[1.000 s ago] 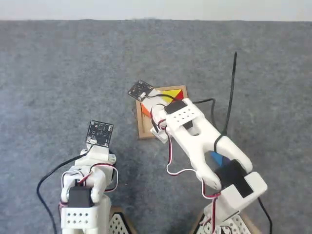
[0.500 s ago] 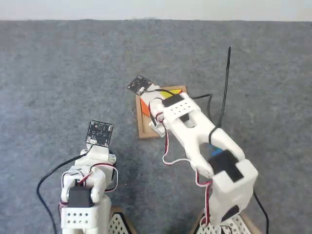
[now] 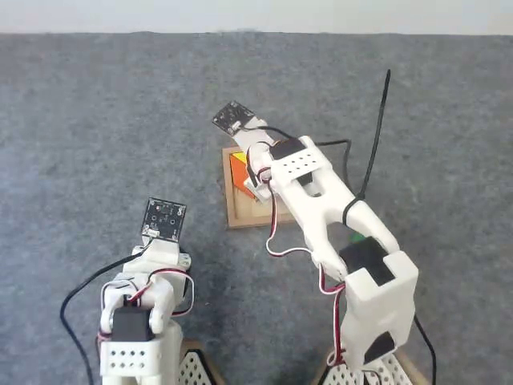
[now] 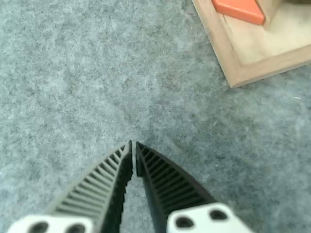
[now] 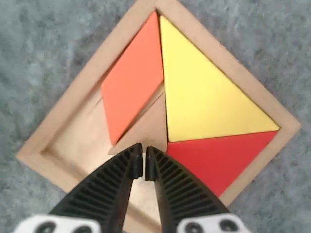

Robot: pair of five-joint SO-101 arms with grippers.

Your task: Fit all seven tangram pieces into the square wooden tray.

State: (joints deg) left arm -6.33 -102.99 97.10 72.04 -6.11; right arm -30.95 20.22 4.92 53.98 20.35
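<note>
The square wooden tray (image 5: 58,116) holds an orange parallelogram (image 5: 133,80), a large yellow triangle (image 5: 204,97), a red triangle (image 5: 214,158) and a plain wood-coloured triangle. Part of its floor (image 5: 80,145) is bare wood. My right gripper (image 5: 144,148) hangs shut and holds nothing, above the wood-coloured triangle beside the orange piece. In the high view the right arm (image 3: 309,188) stretches over the tray (image 3: 232,212), hiding most of it. My left gripper (image 4: 133,144) is shut over grey carpet, short of the tray's corner (image 4: 233,63).
Grey carpet (image 3: 104,120) covers the whole table. A black cable (image 3: 377,152) rises from the right arm on the tray's right. The left arm (image 3: 144,313) sits folded at the near left, with open carpet around it.
The right arm has reached a little farther forward over the tray, so its camera board now sits beyond the tray's far edge. The left arm has not moved.
</note>
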